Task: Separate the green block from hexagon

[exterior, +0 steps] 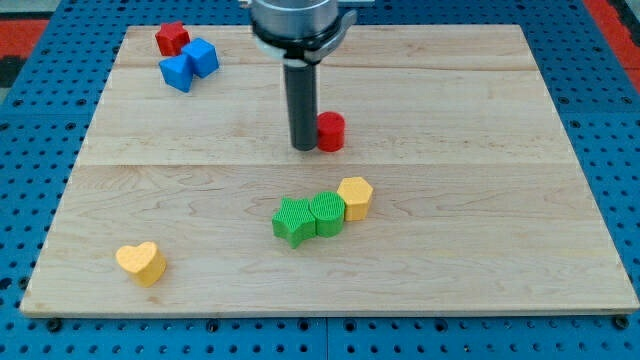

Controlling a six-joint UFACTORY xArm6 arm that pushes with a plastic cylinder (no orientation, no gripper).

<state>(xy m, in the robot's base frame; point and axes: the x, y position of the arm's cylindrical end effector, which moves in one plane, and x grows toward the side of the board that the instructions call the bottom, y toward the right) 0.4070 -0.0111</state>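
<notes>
A yellow hexagon block [355, 197] lies just right of the board's middle. A green round block [327, 213] touches its left side, and a green star-shaped block [294, 221] touches the round one, so the three form a slanting row. My tip [303, 147] stands above this row toward the view's top, a clear gap away from it. A red cylinder [331, 131] sits right beside the tip on its right, touching or nearly touching the rod.
A red block [172, 39] and two blue blocks [201, 56] [178, 72] cluster at the view's top left. A yellow heart block [141, 262] lies at the bottom left. The wooden board [480, 180] rests on a blue perforated table.
</notes>
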